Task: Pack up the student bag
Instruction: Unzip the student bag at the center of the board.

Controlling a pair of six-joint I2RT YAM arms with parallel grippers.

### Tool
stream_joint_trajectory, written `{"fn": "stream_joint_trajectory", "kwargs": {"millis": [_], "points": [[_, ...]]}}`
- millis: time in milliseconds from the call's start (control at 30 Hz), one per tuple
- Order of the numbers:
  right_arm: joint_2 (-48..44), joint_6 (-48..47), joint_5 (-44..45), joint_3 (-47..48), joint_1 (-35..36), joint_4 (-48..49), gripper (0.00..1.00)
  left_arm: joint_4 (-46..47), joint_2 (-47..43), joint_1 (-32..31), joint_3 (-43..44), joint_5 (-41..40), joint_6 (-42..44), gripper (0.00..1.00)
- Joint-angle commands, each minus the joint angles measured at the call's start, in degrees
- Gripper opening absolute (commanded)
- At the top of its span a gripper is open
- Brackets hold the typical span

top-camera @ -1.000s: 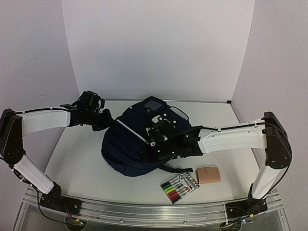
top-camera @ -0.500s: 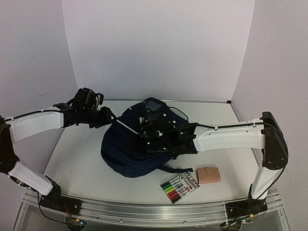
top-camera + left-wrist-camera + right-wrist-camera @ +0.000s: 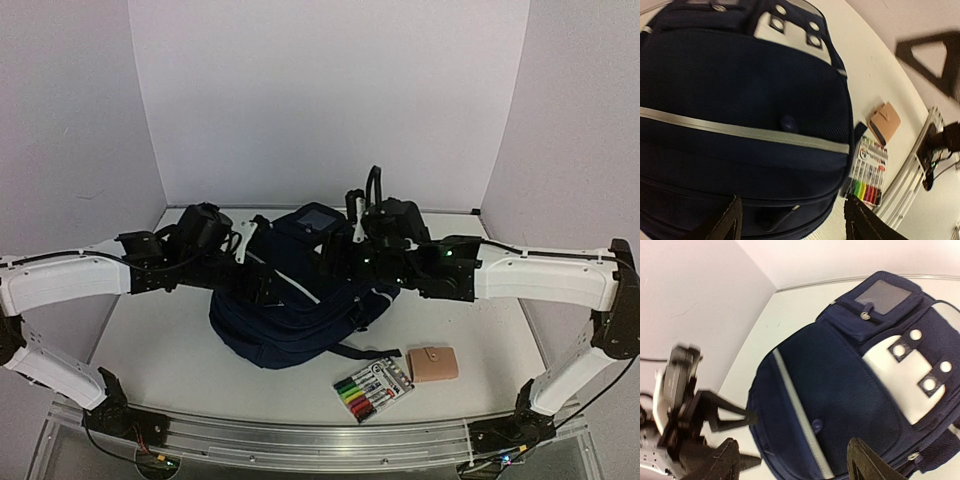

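The student bag is a navy backpack with a grey stripe and light patches, lying on the table's middle. It fills the left wrist view and the right wrist view. My left gripper hovers over the bag's left part, open, with nothing between its fingers. My right gripper hangs above the bag's upper right part, also open and holding nothing. The left gripper's dark fingers show at the bag's edge in the right wrist view.
A pack of coloured markers lies in front of the bag to the right, also in the left wrist view. A tan wallet sits beside the pack. Grey walls enclose the table on three sides.
Both grippers went from shut to open and let go of the bag. The right arm lifted and swung toward the back; the left arm moved right, over the bag.
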Motion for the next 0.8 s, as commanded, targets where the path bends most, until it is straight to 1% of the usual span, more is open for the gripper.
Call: {"fn": "stream_joint_trajectory", "kwargs": {"millis": [0,100,233,333,433,467,567,633,767], "points": [[-4.0,0.6,0.3,-3.8,-4.0,0.6,0.72,-1.3,2.8,-5.0,0.0,-7.7,6.7,0.67],[-5.4,0.9,0.1,-5.3,-5.0,0.6,0.73,-1.0,3.8,-6.6,-0.6,-12.5,9.1,0.65],[-6.1,1.2,-0.1,-6.3,-5.2,0.6,0.73,-1.9,5.4,-7.6,0.0,-15.4,10.8,0.61],[-5.8,1.3,-0.1,-6.6,-5.4,0.5,0.73,-1.9,5.0,-9.4,-0.4,-17.1,12.2,0.61],[-5.1,1.2,-0.4,-6.3,-5.4,0.6,0.74,-2.3,3.5,-10.4,-1.6,-18.1,13.1,0.62],[-4.7,1.2,-0.6,-6.0,-5.4,0.6,0.74,-2.6,2.9,-10.5,-1.9,-18.2,13.3,0.60],[-3.6,0.9,-1.2,-5.3,-5.6,0.7,0.74,-3.8,1.5,-10.7,-3.0,-19.1,13.8,0.51],[-3.1,0.8,-1.5,-5.0,-5.6,0.6,0.74,-4.1,0.4,-10.8,-3.5,-19.3,14.3,0.48],[-2.1,0.9,-2.0,-4.5,-5.7,0.7,0.74,-4.2,-0.1,-10.8,-3.9,-19.3,15.3,0.48]]}}
